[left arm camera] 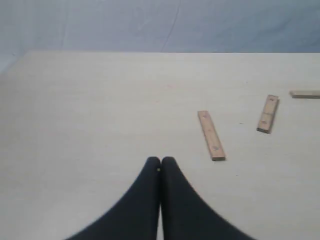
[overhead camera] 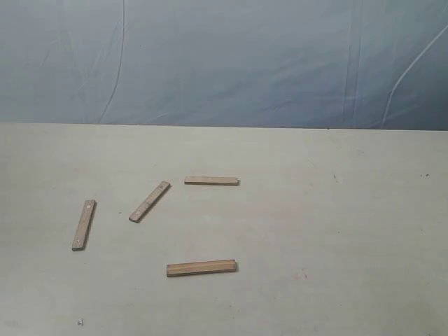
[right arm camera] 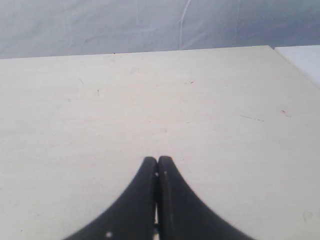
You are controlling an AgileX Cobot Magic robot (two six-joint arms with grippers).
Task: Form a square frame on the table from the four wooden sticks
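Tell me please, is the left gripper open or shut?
Shut. In the left wrist view, the left gripper has its two black fingers pressed together at the tips, with nothing between them.

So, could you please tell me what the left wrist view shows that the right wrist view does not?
Only the left wrist view: three wooden sticks, the nearest, a second and a third cut by the frame edge, plus the left gripper, shut. Only the right wrist view: the right gripper, shut, no sticks. Both: the table and the blue-grey backdrop.
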